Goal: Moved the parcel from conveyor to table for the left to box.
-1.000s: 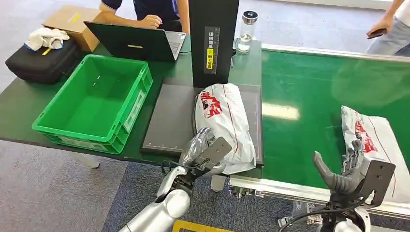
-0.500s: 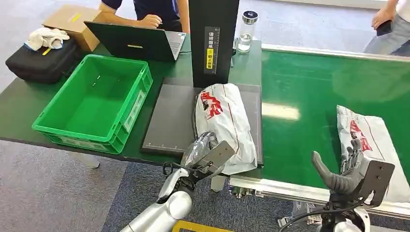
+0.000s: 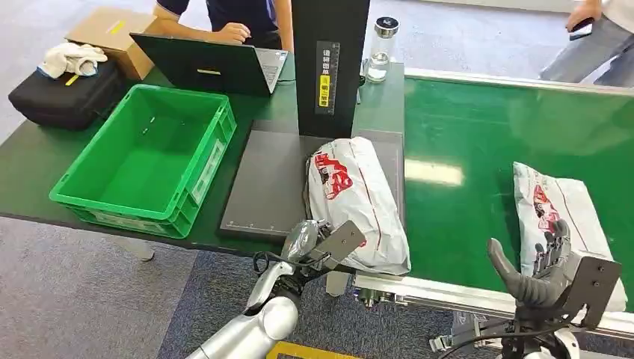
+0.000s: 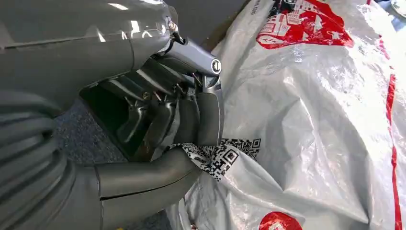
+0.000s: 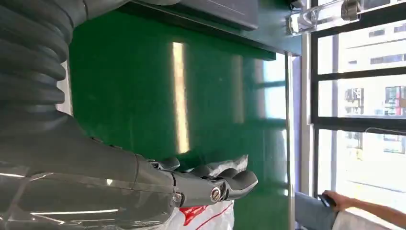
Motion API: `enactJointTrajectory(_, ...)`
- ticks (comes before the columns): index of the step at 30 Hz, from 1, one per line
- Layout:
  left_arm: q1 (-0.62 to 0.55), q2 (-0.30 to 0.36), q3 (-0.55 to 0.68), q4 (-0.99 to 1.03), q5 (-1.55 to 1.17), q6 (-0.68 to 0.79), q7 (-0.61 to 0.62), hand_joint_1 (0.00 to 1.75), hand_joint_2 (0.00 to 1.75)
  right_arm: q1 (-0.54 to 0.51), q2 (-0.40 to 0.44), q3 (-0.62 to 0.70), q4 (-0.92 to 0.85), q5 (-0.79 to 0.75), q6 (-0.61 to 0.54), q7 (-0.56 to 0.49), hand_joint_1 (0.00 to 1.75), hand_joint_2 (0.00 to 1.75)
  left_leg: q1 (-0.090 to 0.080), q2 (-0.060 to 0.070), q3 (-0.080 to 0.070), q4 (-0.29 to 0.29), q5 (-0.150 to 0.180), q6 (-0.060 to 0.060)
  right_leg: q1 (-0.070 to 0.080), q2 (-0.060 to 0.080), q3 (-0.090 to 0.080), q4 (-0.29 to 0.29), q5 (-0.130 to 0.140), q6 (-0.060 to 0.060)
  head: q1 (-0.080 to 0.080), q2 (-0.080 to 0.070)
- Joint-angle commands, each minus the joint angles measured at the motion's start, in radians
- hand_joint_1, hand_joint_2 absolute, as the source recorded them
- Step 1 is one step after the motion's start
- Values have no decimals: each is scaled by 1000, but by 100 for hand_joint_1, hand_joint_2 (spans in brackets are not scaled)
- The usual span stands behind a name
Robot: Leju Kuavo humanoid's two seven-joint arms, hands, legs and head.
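A white parcel (image 3: 359,198) with red print lies on the dark pad (image 3: 265,187) of the table, its near end hanging over the table's front edge. My left hand (image 3: 318,243) grips that near end; in the left wrist view the fingers (image 4: 206,115) and thumb pinch the parcel's (image 4: 325,110) edge by its QR label. A second white parcel (image 3: 557,213) lies on the green conveyor (image 3: 463,149) at the right. My right hand (image 3: 542,269) hovers at that parcel's near end with fingers apart and nothing in it, and in the right wrist view the right hand (image 5: 191,182) is just above the second parcel (image 5: 210,218).
A green crate (image 3: 146,161) stands left of the pad. A black upright scanner (image 3: 329,63) rises behind the pad, with a bottle (image 3: 381,48) beside it. A laptop (image 3: 209,67), black bag (image 3: 63,93) and cardboard box (image 3: 112,34) sit at the back left. People stand behind the table and at the far right.
The parcel on the pad has slid and turned, its near end swinging right toward the conveyor with my left hand. The second parcel has drifted left on the belt.
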Motion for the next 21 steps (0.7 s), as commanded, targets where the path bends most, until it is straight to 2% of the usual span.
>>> enactJointTrajectory(1,-36,-24,-32,65,4,7,-4,175,175,-3,17,-14,9,-4,3,-3,0,175,0,-1,2,-1,0,0,0,-1,3,-1,-1,-1,0,0)
enactJointTrajectory(9,-37,-4,-19,-38,8,31,-16,175,175,0,28,-28,-3,-1,6,-3,0,175,0,-2,5,-1,-1,0,0,-2,5,-1,-2,-1,0,0)
enactJointTrajectory(12,-19,26,-7,-142,14,31,-10,175,175,5,31,-34,-7,0,10,-3,0,175,0,-1,1,0,0,0,0,-1,1,0,-1,-1,0,0)
enactJointTrajectory(21,41,113,39,-440,25,54,-9,175,175,21,48,-50,-31,8,16,-6,0,175,0,1,5,-2,-2,-1,0,1,5,-1,-2,-2,0,0)
